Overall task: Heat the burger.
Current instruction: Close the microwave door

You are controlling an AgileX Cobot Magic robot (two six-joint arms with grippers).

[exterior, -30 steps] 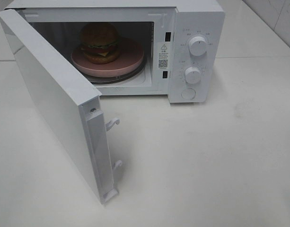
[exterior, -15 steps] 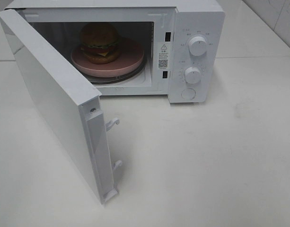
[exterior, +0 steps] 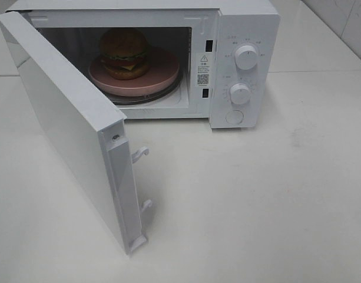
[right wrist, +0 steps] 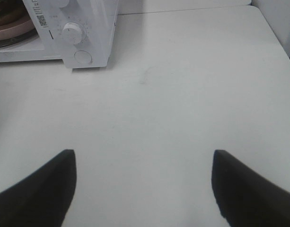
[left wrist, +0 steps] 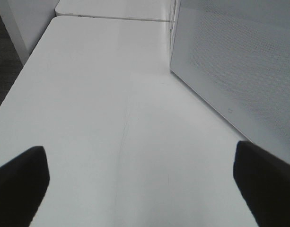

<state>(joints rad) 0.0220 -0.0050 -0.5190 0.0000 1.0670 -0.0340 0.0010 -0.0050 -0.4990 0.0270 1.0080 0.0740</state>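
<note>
Burger [exterior: 123,53]: inside the microwave [exterior: 245,23] cavity, sitting on the pink plate [exterior: 162,73], toward the plate's left side; plate rests on the turntable; bun upright, layers intact as far as the high view shows.

Microwave: stands at the far edge of the table [exterior: 257,206], roughly mid-width; door [exterior: 62,118] swung wide open, its free end reaching toward the near-left part of the table; latch hooks exposed on the door's edge.

Controls: upper knob [exterior: 246,57], lower knob [exterior: 240,94] and round button [exterior: 234,117] on the right-hand panel; pointer settings too small to read.

Left gripper [left wrist: 142,177]: fingers spread wide, nothing between them; over bare table beside the outer face of the door; not touching it.

Right gripper [right wrist: 144,187]: fingers spread wide, empty; over the table nearer the right edge, well apart from the control panel; neither arm shows in the high view.

Progress (judgement): loading looks done, since burger and plate are in the cavity; left to do: close the door until it latches, then set the knobs to start heating; door closing likely falls to the left arm, pushing on the outer face; knob turning to the right arm.

Risk (judgement): a push near the hinge would move the door little; the light oven could slide on the smooth table if pushed hard.
</note>
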